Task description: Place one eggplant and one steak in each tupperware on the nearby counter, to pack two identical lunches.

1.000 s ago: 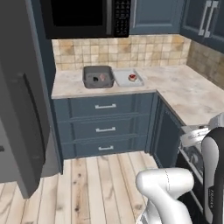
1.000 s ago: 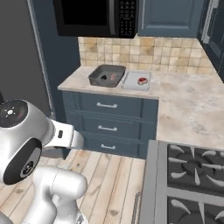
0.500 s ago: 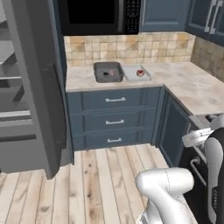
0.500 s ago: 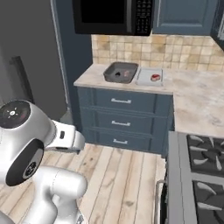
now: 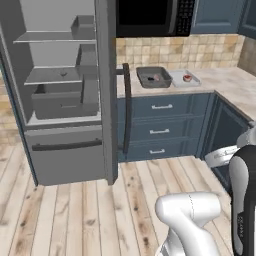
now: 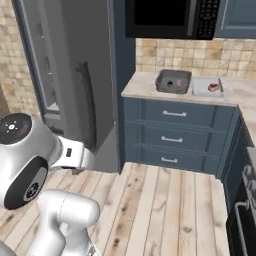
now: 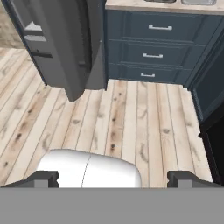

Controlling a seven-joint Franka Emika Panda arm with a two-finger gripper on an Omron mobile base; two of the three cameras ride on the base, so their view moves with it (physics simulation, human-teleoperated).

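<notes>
Kitchen with a light plank wood floor (image 5: 75, 210) across the lower half of both base views and most of the hand view. A grey fridge (image 5: 60, 145) fills the left side of the left base view, its upper door (image 5: 106, 90) swung open edge-on at centre frame, showing grey shelves and bins (image 5: 60, 100) inside. In the right base view the fridge door (image 6: 80, 85) takes the upper left.

The counter (image 5: 220, 82), beige stone, sits at upper right of the left base view and upper right of the right base view, turning a corner toward the right edge. Below it are blue-grey drawer fronts (image 5: 160, 120) with silver bar handles, three stacked. Tan tile backsplash (image 5: 200, 52) is behind, and a black microwave (image 5: 155, 17) hangs above at top centre.

The tupperware stands on the counter, side by side and just touching or nearly so: dark grey tub (image 5: 153, 76) on the left, pale grey tray (image 5: 185, 77) on the right. Each holds something small and reddish; too small to tell what.

Gripper (image 7: 112, 177) at the bottom of the hand view, fingertips (image 7: 43, 178) spread wide apart, released, holding nothing, pointing down at the floor and well apart from the counter.
</notes>
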